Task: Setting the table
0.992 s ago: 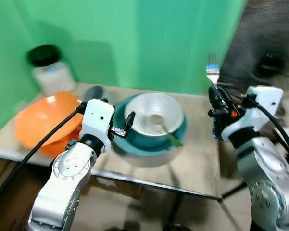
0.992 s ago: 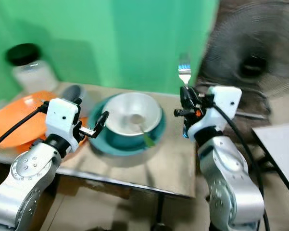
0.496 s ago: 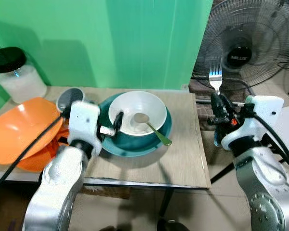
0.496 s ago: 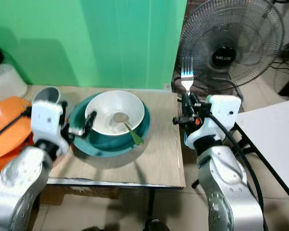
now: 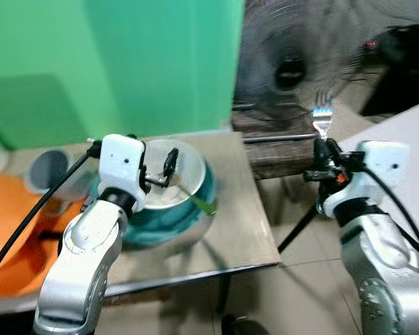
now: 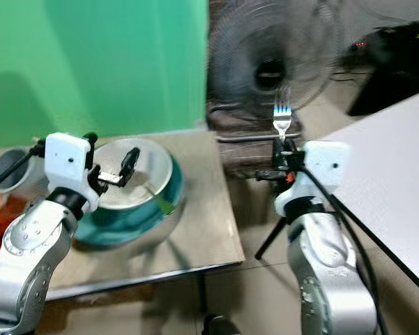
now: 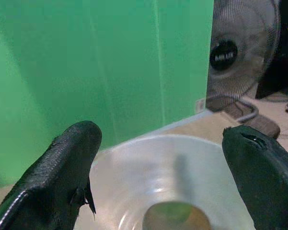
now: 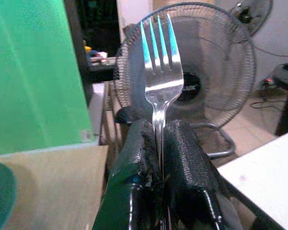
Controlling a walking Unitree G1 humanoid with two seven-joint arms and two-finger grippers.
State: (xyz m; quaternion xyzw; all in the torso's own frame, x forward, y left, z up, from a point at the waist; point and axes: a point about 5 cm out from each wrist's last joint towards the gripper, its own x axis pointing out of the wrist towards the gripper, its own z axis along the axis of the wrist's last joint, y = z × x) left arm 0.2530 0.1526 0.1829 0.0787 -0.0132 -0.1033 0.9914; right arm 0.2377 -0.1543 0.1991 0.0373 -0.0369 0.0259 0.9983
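Observation:
A silver fork stands upright, tines up, with my right gripper shut on its handle, off the right edge of the wooden table. The right wrist view has the fork pinched between the two black fingers. My left gripper is open and hovers just above a white bowl on a teal plate. A green-handled spoon lies in the bowl. In the left wrist view the open fingers flank the bowl and spoon.
A standing fan is behind the table's right end. A grey cup and an orange bowl sit at the table's left. A white table stands on the right. A green wall backs the scene.
The camera has swung to the right, so the whole scene shifted left and blurred. The right gripper still holds the fork upright; the left gripper stays open over the bowl.

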